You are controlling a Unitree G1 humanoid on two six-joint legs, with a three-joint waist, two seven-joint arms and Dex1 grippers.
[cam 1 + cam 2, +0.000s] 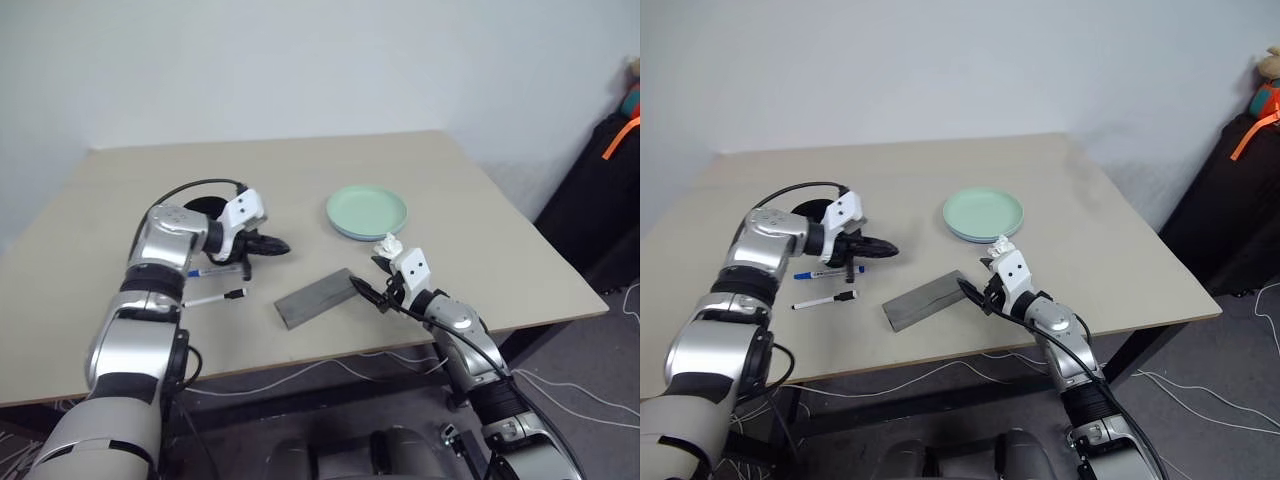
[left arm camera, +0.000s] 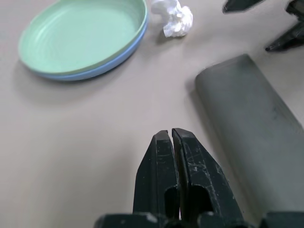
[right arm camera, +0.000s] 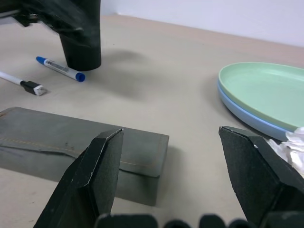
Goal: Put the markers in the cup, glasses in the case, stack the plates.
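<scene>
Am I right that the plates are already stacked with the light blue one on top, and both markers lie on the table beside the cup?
Not quite: the mint green plate lies on top of the light blue one, as the left wrist view shows. Both markers do lie on the table beside the cup.

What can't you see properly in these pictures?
- Inside the case: its lid is shut in every view, so the glasses can't be checked.
- The cup: cut off by the right wrist view's top edge; in the eye views the left arm covers most of it.
</scene>
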